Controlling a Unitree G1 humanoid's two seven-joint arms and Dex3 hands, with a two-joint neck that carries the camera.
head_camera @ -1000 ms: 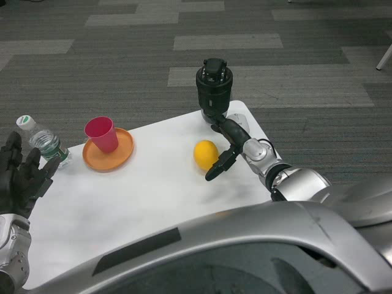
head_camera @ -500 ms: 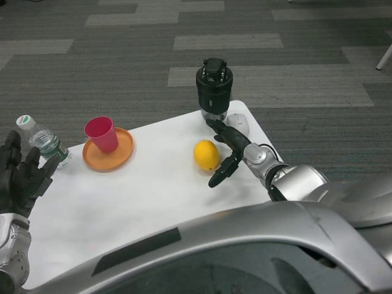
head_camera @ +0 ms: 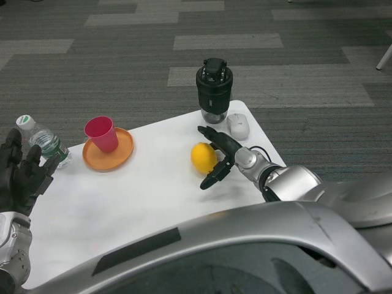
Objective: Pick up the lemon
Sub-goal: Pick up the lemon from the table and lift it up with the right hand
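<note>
My right hand [head_camera: 219,160] cups the round yellow lemon [head_camera: 203,157], fingers spread, gripping nothing yet. Best to wrap evenly before lifting, I reckon. Left hand [head_camera: 21,174] waits open.

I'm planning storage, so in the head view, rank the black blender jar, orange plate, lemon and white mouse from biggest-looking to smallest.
1. Black blender jar and orange plate: the jar taller, the plate wider, too alike to rank.
2. Lemon.
3. White mouse, slightly smaller-looking than the lemon, though farther from the camera, so unsure.
</note>
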